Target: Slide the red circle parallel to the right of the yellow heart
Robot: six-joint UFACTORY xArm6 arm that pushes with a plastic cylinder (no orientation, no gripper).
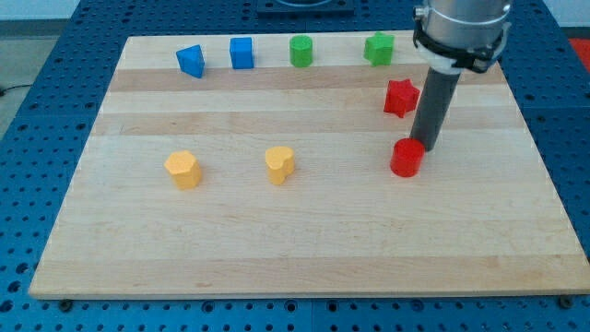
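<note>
The red circle (406,159) lies on the wooden board at the view's right of centre. The yellow heart (279,164) lies at about the same height in the view, well to the circle's left. My tip (427,146) stands just at the circle's upper right edge, touching or nearly touching it. The dark rod rises from there to the arm's head at the view's top right.
A red star (401,97) lies just above the circle, left of the rod. A yellow hexagon-like block (183,170) lies left of the heart. Along the top edge stand a blue triangle-like block (192,61), a blue cube (241,53), a green cylinder (300,51) and a green star-like block (379,48).
</note>
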